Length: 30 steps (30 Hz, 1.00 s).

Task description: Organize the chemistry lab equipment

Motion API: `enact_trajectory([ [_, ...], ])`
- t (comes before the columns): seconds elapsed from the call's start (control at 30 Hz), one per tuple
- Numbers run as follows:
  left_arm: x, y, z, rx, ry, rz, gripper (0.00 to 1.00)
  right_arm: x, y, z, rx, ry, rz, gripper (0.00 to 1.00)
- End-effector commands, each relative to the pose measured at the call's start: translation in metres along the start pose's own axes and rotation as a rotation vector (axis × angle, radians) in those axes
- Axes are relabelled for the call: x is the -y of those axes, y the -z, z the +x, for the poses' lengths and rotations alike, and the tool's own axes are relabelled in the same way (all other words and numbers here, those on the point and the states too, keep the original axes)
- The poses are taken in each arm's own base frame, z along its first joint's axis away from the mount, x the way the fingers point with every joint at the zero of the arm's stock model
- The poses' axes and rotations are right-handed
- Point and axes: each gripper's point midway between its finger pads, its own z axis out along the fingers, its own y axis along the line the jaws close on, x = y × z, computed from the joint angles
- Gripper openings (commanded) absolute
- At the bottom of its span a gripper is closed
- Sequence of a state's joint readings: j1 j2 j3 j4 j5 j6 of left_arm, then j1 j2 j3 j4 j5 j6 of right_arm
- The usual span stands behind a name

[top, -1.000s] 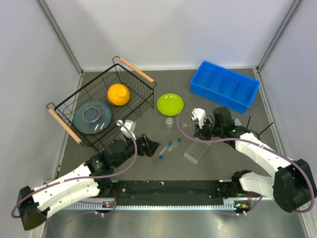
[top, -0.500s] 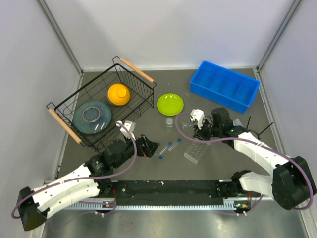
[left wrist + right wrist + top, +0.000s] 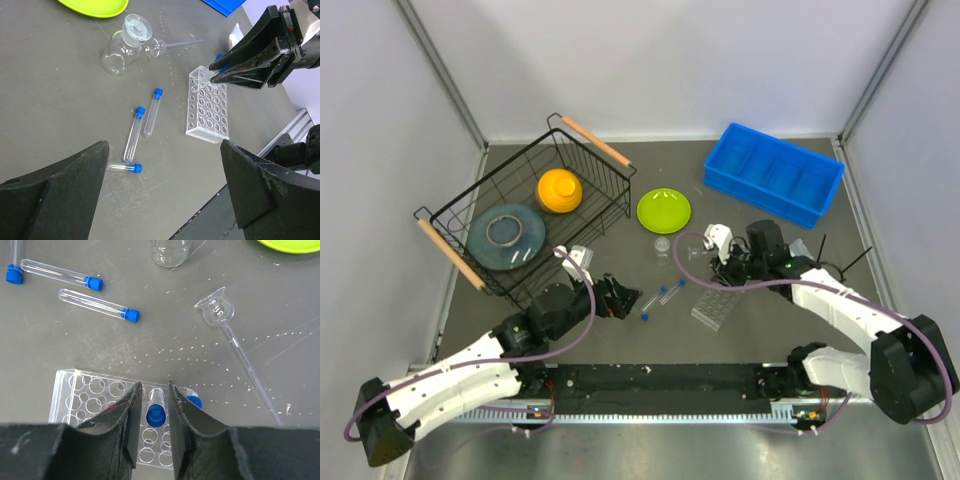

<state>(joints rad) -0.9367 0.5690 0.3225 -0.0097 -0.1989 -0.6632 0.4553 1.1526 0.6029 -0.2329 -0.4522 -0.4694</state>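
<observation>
Blue-capped tube (image 3: 156, 412) is stood upright in end hole of clear rack (image 3: 80, 395), so it is kept from rolling. Right pincer (image 3: 155, 387) is placed around it, jaws a little apart, with thin gap seen each side. Second tube (image 3: 194, 401) is held in next hole. Other holes are not yet filled. Three loose tubes (image 3: 152, 112) are left lying on table (image 3: 60, 100), near wide-open left pincer (image 3: 626, 300).

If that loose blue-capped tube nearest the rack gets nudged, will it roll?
Probably rolls sideways: the tube is a smooth cylinder lying flat on the table. Likely light: thin, clear, apparently empty. Glossy wall may slip.
</observation>
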Motion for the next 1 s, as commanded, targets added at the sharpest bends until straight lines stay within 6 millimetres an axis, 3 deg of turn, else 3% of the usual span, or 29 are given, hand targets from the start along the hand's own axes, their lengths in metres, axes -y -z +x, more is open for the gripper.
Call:
enact_trajectory([
  [0.0, 0.006, 0.000, -0.008, 0.039, 0.021, 0.033, 0.99, -0.002, 0.008, -0.018, 0.047, 0.039, -0.002, 0.29],
  [0.2, 0.001, -0.002, -0.006, 0.024, 0.038, -0.002, 0.99, -0.010, 0.019, -0.037, 0.069, 0.021, -0.052, 0.32],
  [0.43, -0.012, -0.020, 0.013, -0.074, 0.087, -0.092, 0.99, -0.017, 0.035, -0.059, 0.121, 0.032, -0.114, 0.34],
  [0.73, -0.021, -0.043, 0.028, -0.198, 0.196, -0.253, 0.99, -0.009, 0.051, -0.061, 0.150, 0.026, -0.086, 0.36],
  [0.8, -0.035, -0.042, 0.042, -0.262, 0.202, -0.352, 0.96, -0.005, 0.053, -0.060, 0.150, 0.032, -0.069, 0.36],
  [0.87, -0.032, -0.046, 0.039, -0.283, 0.228, -0.396, 0.93, -0.003, 0.053, -0.059, 0.145, 0.034, -0.057, 0.37],
  [0.9, -0.046, -0.038, 0.054, -0.357, 0.213, -0.484, 0.91, -0.002, 0.054, -0.059, 0.147, 0.035, -0.051, 0.37],
  [0.97, -0.041, -0.040, 0.050, -0.386, 0.240, -0.532, 0.86, -0.001, 0.055, -0.058, 0.144, 0.035, -0.043, 0.37],
])
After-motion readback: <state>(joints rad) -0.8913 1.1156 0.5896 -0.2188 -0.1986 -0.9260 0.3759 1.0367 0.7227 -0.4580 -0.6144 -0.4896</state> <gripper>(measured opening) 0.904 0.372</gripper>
